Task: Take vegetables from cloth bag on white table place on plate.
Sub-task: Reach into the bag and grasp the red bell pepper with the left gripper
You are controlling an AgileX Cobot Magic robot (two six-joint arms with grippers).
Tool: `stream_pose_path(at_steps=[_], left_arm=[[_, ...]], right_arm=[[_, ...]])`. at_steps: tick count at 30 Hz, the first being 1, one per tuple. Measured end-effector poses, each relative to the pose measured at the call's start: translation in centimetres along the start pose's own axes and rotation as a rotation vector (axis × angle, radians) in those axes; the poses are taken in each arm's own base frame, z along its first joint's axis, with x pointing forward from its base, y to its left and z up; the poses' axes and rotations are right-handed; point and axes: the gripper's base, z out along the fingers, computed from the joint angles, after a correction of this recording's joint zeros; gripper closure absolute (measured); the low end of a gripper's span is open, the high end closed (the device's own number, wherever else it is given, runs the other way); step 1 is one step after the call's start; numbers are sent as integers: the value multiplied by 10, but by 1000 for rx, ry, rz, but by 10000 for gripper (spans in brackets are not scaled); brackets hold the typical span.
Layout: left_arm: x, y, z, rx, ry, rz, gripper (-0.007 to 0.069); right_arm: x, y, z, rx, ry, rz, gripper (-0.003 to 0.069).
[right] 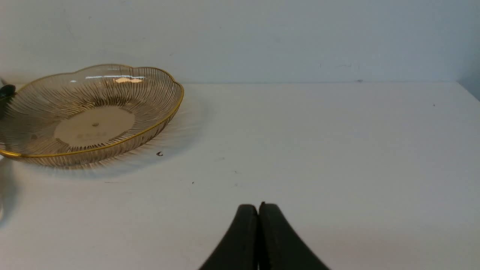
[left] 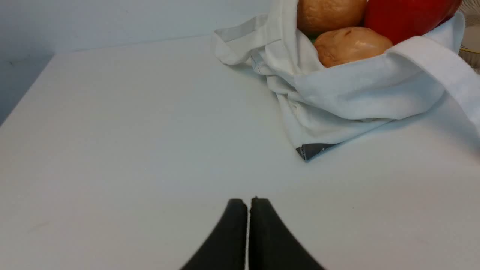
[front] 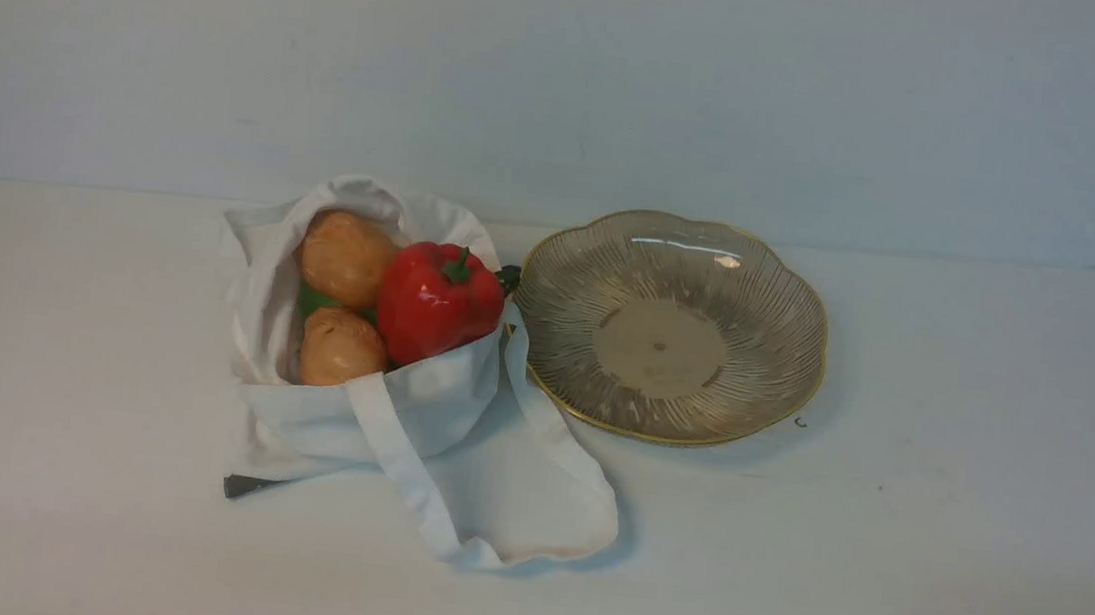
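Just beside the cloth bag [front: 417, 415], on its right, the plate [front: 769, 299] is sitting bare on the white table [front: 887, 541]. So I am judging that nothing is done yet and the first pick is the step in hand.

In the bag's open mouth the vegetables are crowding together. A red bell pepper [front: 437, 302] is riding highest, on the plate side. A far potato [front: 344, 256] and a near potato [front: 341, 346] are lying along the bag's left side, with a green one [front: 312, 300] peeping out between them.

The left gripper [left: 248, 204] is hanging low over the table off the bag's near left corner, its jaws pressed together and holding nothing. The right gripper [right: 258, 208] is waiting on the plate's side, well apart from the bag, its jaws likewise together and empty.

To my eye, the next move is calling for one arm to spread its jaws wide, clear the bag's soft rim and come down around the glossy pepper without snagging cloth.
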Motion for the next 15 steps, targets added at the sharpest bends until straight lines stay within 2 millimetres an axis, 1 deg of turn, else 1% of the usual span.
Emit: stream_pose_path(at_steps=[15], left_arm=[[0, 0, 0, 0, 0, 0, 629]], right_arm=[[0, 0, 0, 0, 0, -26, 673]])
